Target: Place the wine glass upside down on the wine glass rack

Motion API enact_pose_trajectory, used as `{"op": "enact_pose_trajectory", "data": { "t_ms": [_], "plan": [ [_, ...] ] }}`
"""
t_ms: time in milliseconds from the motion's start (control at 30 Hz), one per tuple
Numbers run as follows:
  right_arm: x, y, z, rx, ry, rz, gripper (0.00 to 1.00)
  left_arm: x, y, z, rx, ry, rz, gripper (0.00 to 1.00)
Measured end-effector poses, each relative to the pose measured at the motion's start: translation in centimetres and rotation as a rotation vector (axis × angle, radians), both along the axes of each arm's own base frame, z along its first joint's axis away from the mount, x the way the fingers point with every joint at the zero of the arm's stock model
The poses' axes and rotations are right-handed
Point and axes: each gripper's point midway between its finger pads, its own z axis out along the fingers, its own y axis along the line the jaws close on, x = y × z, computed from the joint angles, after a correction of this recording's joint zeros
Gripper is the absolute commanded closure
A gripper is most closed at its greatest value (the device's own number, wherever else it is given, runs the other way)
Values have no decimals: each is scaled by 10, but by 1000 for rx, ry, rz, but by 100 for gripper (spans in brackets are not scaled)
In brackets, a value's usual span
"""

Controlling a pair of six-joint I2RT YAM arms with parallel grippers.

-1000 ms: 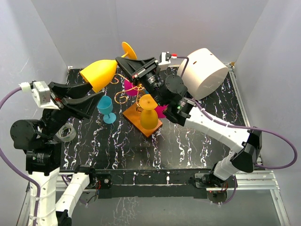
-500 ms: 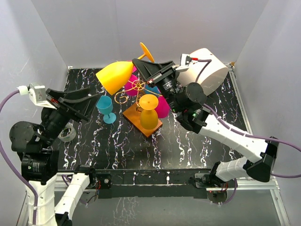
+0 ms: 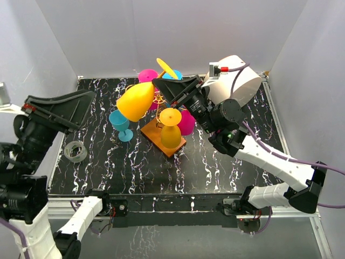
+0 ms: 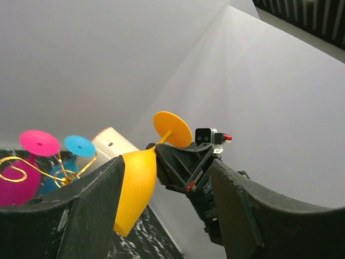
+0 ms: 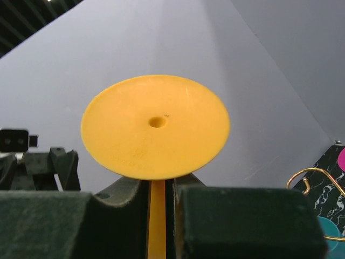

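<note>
One yellow wine glass [image 3: 136, 101] is in the air and not yet hung. It is carried tilted above the far middle of the table [image 3: 226, 172], bowl to the left and foot toward the back wall. The task is judged about half done: glass lifted and brought to the rack [image 3: 159, 141], placement outstanding.

Tool state:
- The left gripper [image 3: 75, 108] is raised over the left edge, its fingers apart and holding nothing.
- The right gripper [image 3: 175, 86] is clamped on the stem. The right wrist view shows the stem pinched between the two fingers just below the foot.

Rack status: four glasses already hang upside down.
- A pink glass [image 3: 146, 75] on the far left side.
- An orange glass [image 3: 171, 135] on the near side.
- A blue glass [image 3: 172, 74] at the far side, mostly hidden by the gripper.
- A second pink glass [image 3: 187, 124] on the right.

Which wire arm is free cannot be told. What is left is to turn the bowl fully down, slide the stem into a free arm, seat the foot and let go.

Clearances:
- A roll of tape [image 3: 75, 151] lies near the left edge, well apart from the work.
- A teal glass [image 3: 121, 125] stands upright just left of the rack base, with the carried bowl hanging above it. Judged the main knock risk on descent.
- The gold wires sit close under the stem.
- A white drum [image 3: 237, 81] fills the far right corner, close behind the right wrist, which limits backing off that way.
- The near half of the table offers open room.
</note>
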Motion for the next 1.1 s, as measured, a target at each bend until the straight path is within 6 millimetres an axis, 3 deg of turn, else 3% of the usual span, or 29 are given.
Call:
{"op": "enact_pose_trajectory", "data": {
  "t_ms": [100,267,400,600,833,1100],
  "plan": [
    [-13,11,-8,-84,-100,50,100,14,-11,-10,-56,73,-77,37],
    [-31,27,-27,-211,-253,120,100,54,-34,-34,-158,246,-243,38],
    [-44,32,-27,-252,-361,161,100,78,-40,-47,-223,351,-274,38],
    [-57,44,-34,-275,-434,243,100,69,-40,-49,-309,408,-301,39],
    [-54,62,-54,-315,-429,296,100,57,-40,-50,-380,442,-334,41],
    [-52,72,-45,-307,-448,306,100,71,-43,-81,-423,563,-332,43]
  ]
}}
